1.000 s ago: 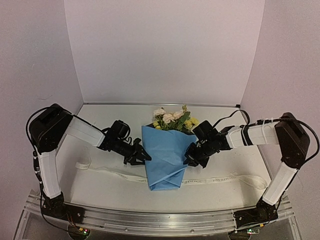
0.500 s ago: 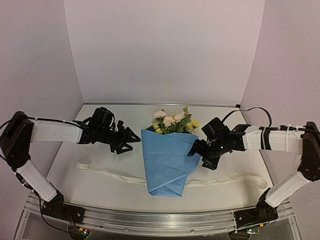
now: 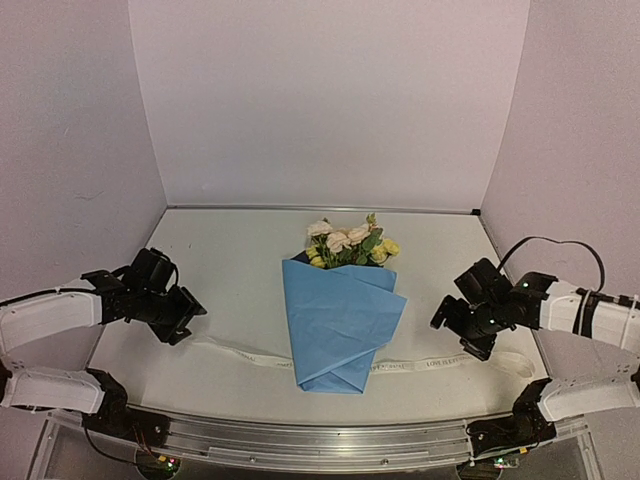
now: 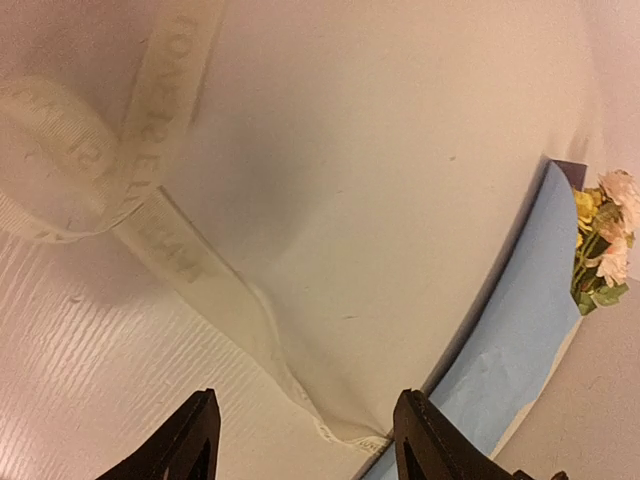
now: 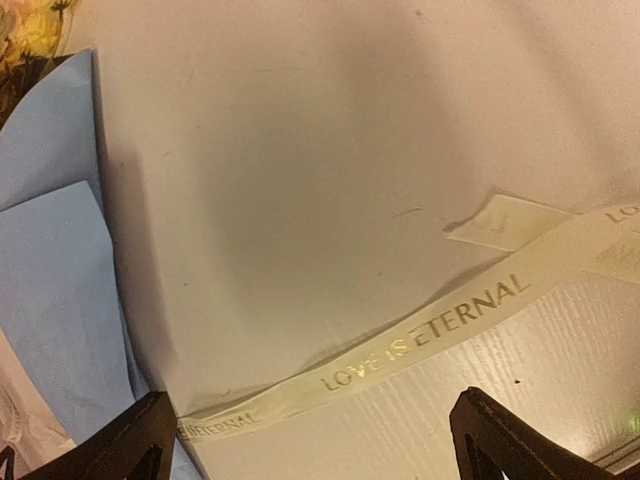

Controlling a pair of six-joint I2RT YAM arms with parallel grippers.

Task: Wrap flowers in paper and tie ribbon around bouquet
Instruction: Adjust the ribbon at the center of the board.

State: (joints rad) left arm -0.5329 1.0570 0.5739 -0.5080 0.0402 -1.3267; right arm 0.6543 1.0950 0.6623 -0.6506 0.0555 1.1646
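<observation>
Bouquet: We see the light blue paper-cone bouquet [image 3: 340, 310] lying flat at the centre of the white table [image 3: 230, 260], its narrow end toward the bottom of the top view.
Flowers: The small bunch of yellow and pale pink-cream flowers with green leaves [image 3: 348, 243] pokes from the cone's wide upper mouth. The stems are hidden inside.
Paper: The thin light blue paper sheet [image 3: 335, 330] is folded over itself. A sliver of its dark navy face shows at the top edge, beside the blooms.
Ribbon: The long narrow cream-white ribbon [image 3: 245, 352] lies flat across the lower centre, untied, and runs under the cone's narrow end from both sides. In the right wrist view we read gold lettering, "LOVE IS ETERNAL".
Left claw: The black two-finger left gripper [image 3: 183, 324] hangs at the left of the frame, well apart from the cone and near the ribbon's looped end. Its jaws are spread and hold nothing.
Right claw: The black two-finger right gripper [image 3: 453, 335] hangs at the right, near the ribbon's right stretch, with its jaws wide and empty.
</observation>
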